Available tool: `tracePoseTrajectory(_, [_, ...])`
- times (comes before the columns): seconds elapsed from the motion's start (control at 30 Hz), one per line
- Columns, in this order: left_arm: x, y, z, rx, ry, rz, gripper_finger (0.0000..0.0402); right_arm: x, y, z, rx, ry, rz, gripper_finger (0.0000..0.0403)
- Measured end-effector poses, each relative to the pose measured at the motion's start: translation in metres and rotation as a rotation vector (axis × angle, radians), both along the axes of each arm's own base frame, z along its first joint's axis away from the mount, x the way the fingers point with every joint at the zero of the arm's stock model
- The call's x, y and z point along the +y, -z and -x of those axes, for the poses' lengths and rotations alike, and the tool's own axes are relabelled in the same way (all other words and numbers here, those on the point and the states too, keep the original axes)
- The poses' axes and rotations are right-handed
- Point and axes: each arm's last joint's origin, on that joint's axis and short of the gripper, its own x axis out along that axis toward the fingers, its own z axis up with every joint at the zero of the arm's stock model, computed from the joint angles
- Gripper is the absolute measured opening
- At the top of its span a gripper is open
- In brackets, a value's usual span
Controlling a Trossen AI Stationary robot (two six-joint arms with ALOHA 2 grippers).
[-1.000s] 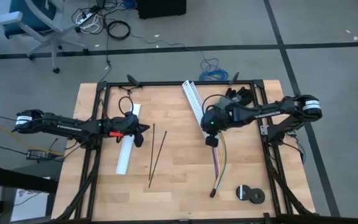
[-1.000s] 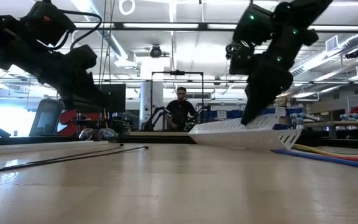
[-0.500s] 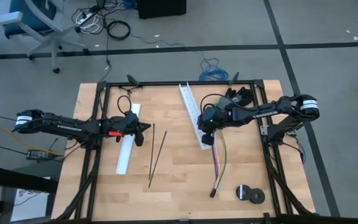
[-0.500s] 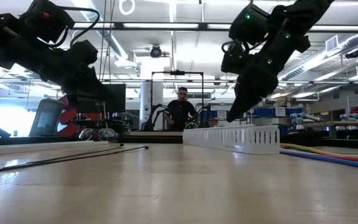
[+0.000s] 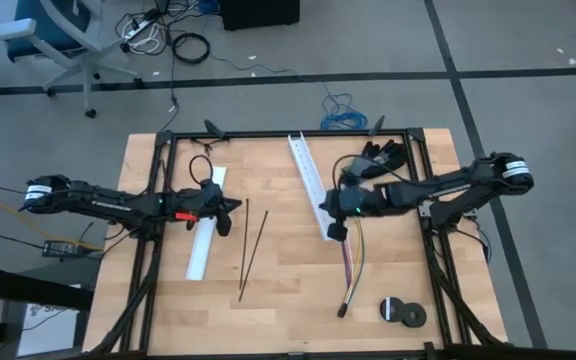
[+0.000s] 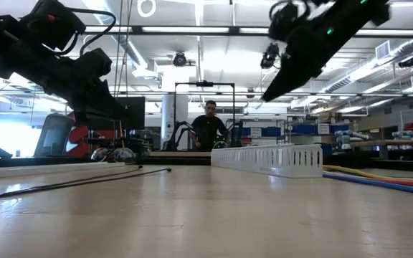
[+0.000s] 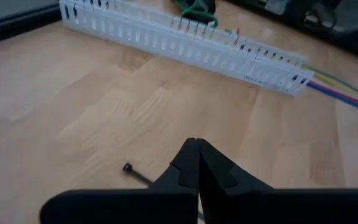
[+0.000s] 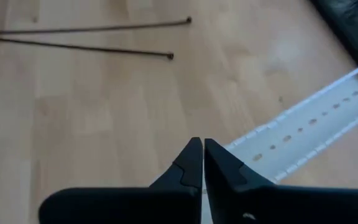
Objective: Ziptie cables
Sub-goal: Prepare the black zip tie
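Right pincer point(image 5: 336, 231): fingers pressed together, nothing between them; raised off the tabletop point(image 5: 278, 290), over the near end of the white slotted channel point(image 5: 312, 186), just beside the top of the cables.
Left pincer point(image 5: 226, 211): shut tight, empty; held above the wood between the flat white strip point(image 5: 204, 236) and the zipties.
Cables point(image 5: 351, 262): loose bundle of yellow, blue, purple and pinkish wires lying on the tabletop, running from under the right pincer toward the front edge, ending in a small dark tip; right of the channel's near end.
Zipties point(image 5: 252, 246): two thin black strips lying flat near the middle of the tabletop, almost parallel, closer at the front ends; well apart from the cables; small heads seen in right wrist view point(image 8: 179, 37).
White slotted channel: lying flat on a diagonal from the back edge toward the centre; open side up.
Flat white strip: left part of the tabletop, under the left arm's wrist.
Black roll point(image 5: 402, 311): front right corner, near the cables' dark tip.
Background: person point(image 6: 209, 125) standing in the room beyond the tabletop, low view.
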Motion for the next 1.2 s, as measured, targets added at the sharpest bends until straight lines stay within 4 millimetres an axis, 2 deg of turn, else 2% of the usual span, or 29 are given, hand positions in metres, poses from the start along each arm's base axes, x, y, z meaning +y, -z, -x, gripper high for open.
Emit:
tracePoseTrajectory(0.17, [-0.011, -0.012, -0.004, 0.076, -0.052, -0.011, 0.0001, 0.027, 0.004, 0.024, -0.003, 0.124, 0.018, 0.0006])
tracePoseTrajectory(0.33, [-0.017, -0.024, -0.013, 0.05, -0.151, 0.023, 0.0001, 0.038, 0.03, 0.043, 0.015, 0.218, -0.057, 0.0003])
tracePoseTrajectory(0.43, [-0.019, -0.016, -0.021, 0.069, -0.203, 0.082, 0.0001, 0.041, 0.046, 0.054, 0.024, 0.262, -0.107, 0.0004])
tracePoseTrajectory(0.57, [-0.022, 0.009, -0.03, 0.148, -0.292, 0.125, 0.0001, 0.048, 0.059, 0.066, 0.014, 0.299, -0.107, 0.0001])
tracePoseTrajectory(0.67, [-0.022, 0.024, -0.035, 0.174, -0.358, 0.116, 0.0001, 0.051, 0.063, 0.07, 0.004, 0.306, -0.1, 0.0004])
tracePoseTrajectory(0.8, [-0.02, 0.03, -0.042, 0.133, -0.393, 0.109, 0.0005, 0.053, 0.063, 0.071, 0.005, 0.293, -0.094, 0.0003])
tracePoseTrajectory(1.0, [-0.016, 0.025, -0.048, 0.059, -0.4, 0.134, 0.0037, 0.052, 0.064, 0.074, 0.035, 0.289, -0.07, 0.0002])
tracePoseTrajectory(1.2, [-0.009, 0.021, -0.053, 0.001, -0.395, 0.185, 0.01, 0.052, 0.064, 0.075, 0.044, 0.29, -0.059, 0.0003])
